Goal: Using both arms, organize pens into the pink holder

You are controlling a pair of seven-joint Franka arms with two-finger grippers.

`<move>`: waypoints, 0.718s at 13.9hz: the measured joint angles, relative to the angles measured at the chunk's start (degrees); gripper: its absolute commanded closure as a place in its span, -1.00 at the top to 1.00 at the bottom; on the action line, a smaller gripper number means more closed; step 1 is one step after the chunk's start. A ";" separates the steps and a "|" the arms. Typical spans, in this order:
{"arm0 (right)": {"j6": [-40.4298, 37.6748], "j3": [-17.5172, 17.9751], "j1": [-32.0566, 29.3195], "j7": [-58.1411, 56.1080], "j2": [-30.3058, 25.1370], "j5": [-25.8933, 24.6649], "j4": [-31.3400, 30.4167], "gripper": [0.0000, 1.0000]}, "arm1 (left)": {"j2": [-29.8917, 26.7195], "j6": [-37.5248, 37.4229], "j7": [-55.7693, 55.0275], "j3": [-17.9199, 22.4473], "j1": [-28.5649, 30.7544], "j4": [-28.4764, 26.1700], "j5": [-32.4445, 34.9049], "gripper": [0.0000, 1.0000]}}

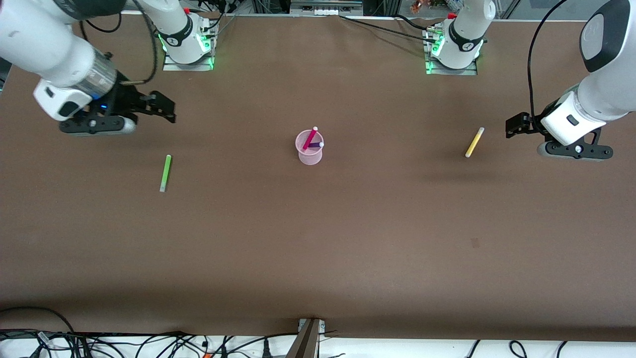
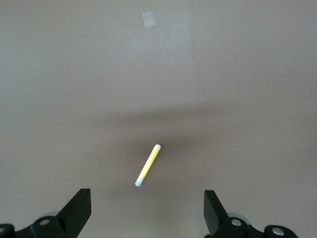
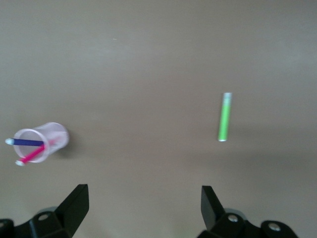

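The pink holder (image 1: 310,147) stands at the table's middle with the hot pink pen (image 1: 310,137) and the dark purple pen (image 1: 316,145) in it; it also shows in the right wrist view (image 3: 43,141). The lime green pen (image 1: 165,173) lies flat toward the right arm's end, also in the right wrist view (image 3: 224,117). The yellow pen (image 1: 474,142) lies flat toward the left arm's end, also in the left wrist view (image 2: 148,165). My right gripper (image 1: 166,110) is open and empty, up over the table near the green pen. My left gripper (image 1: 514,125) is open and empty, high over the table near the yellow pen.
Both arm bases (image 1: 186,42) (image 1: 454,47) stand along the table's top edge. A small pale mark (image 2: 149,20) lies on the brown table surface. Cables run along the table's near edge (image 1: 149,343).
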 measured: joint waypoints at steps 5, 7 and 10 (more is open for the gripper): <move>0.49 -1.45 0.08 -2.57 1.04 -1.50 1.84 1.00 | 0.66 0.12 0.02 0.00 0.00 0.50 0.00 1.00; 0.50 -1.46 0.07 -2.64 2.11 -1.50 3.84 1.00 | 0.84 0.17 0.02 0.00 0.00 0.65 0.00 1.00; 0.45 -1.63 -0.03 -2.64 2.89 -1.50 5.39 1.00 | 1.14 0.18 0.02 0.00 0.00 0.93 0.00 1.00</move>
